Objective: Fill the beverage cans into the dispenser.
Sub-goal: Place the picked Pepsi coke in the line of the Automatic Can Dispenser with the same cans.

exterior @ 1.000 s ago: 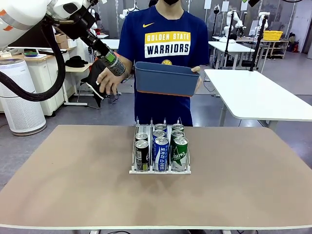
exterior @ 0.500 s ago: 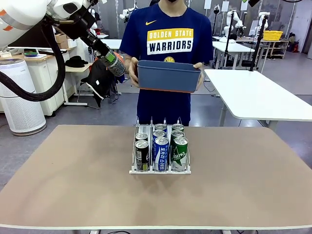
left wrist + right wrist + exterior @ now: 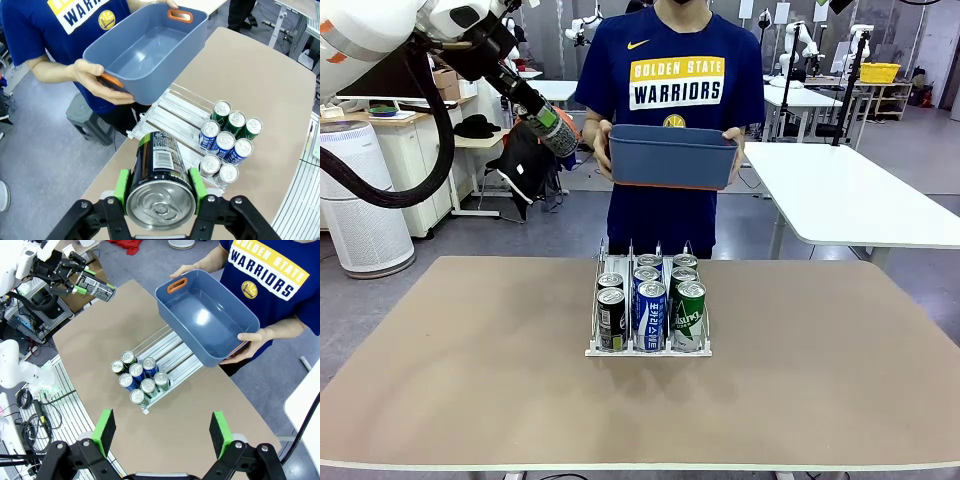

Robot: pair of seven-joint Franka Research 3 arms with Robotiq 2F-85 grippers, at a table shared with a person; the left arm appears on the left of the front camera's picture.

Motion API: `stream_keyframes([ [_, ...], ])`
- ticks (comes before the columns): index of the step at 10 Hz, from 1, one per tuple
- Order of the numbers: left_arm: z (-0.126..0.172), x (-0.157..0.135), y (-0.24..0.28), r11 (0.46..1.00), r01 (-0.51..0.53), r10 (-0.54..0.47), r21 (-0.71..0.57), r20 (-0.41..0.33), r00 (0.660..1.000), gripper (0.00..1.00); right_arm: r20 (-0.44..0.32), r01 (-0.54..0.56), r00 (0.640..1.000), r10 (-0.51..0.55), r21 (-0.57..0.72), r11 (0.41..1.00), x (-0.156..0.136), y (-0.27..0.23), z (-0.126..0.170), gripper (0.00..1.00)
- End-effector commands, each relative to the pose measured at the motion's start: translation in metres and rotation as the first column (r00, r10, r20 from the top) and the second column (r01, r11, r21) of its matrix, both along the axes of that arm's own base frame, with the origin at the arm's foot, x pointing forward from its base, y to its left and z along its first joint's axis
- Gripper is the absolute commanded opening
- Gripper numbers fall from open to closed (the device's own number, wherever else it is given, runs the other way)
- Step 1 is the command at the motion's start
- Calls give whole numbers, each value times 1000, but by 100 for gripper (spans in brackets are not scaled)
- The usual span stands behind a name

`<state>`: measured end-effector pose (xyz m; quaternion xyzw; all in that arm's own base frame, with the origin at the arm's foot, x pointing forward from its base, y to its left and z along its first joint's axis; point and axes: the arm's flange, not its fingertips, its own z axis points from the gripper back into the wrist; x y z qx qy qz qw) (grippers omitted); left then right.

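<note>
My left gripper [image 3: 160, 189] is shut on a black beverage can [image 3: 159, 170], which lies on its side between the green pads with its silver top facing the camera. In the front view that gripper [image 3: 546, 120] hangs high at the far left with the can [image 3: 560, 137], next to the person's elbow. The white wire dispenser [image 3: 649, 348] stands mid-table and holds several black, blue and green cans [image 3: 650, 310] at its near end. From the left wrist, its far lanes [image 3: 172, 111] are bare. My right gripper [image 3: 162, 432] is open, high above the table.
A person at the far edge holds an empty dark blue tub [image 3: 672, 155] with both hands, above and behind the dispenser; from the right wrist the tub [image 3: 207, 317] overhangs the rack's far end. A white table [image 3: 850, 195] stands at the right.
The person has brought the tub slightly to the right, levelled it and taken it in both hands. My left gripper and its can have stayed put.
</note>
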<state>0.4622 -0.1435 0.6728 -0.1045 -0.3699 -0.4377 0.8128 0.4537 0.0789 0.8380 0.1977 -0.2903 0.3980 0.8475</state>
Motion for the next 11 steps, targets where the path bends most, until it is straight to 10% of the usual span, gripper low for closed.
stream_keyframes([
  [1,-13,-22,-7,991,-128,129,36,-27,991,58,-8,4,1000,-4,4,1000,-1,1,-1,100],
  [8,-66,-93,-54,971,-162,195,173,-201,960,58,-8,4,1000,-4,4,1000,-1,1,-1,100],
  [11,-58,-83,-56,958,-210,231,197,-94,968,58,-8,4,1000,-4,4,1000,-1,1,-1,100],
])
